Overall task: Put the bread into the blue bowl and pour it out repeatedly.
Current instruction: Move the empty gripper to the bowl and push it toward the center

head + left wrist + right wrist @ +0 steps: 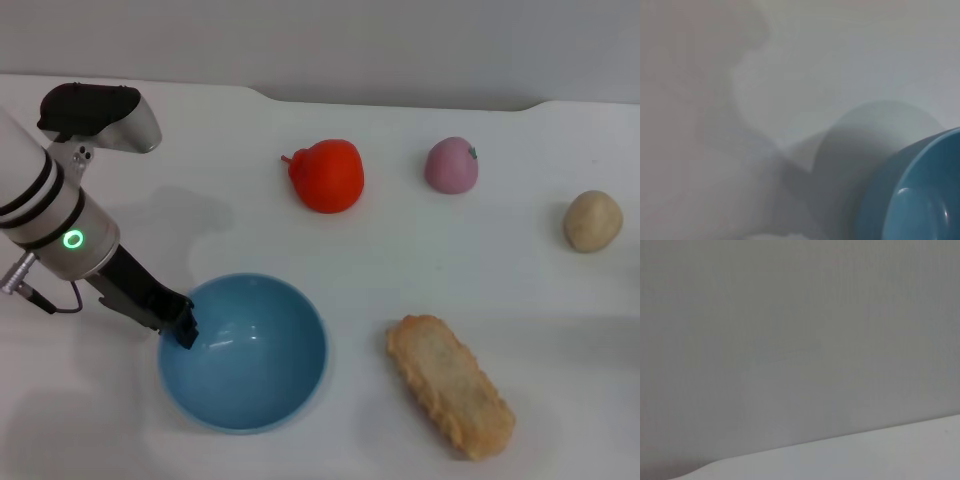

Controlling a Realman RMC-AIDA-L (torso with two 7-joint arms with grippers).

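Bowl empty and upright, bread out on the table; rim not yet held by left arm.

The bread is seen lying flat on the white table, just beside the blue bowl on its right, apart from it. The left gripper is set at the bowl's left rim, still closing on it, though the fingertips are partly hidden. Loading is judged the step due. The right gripper is not seen. No brand, label or writing is made out.

Desk: white, smooth, fills most of frame; far edge stepped near upper centre.
Wall: plain grey, band across top.
Light: soft, diffuse shadows at left.
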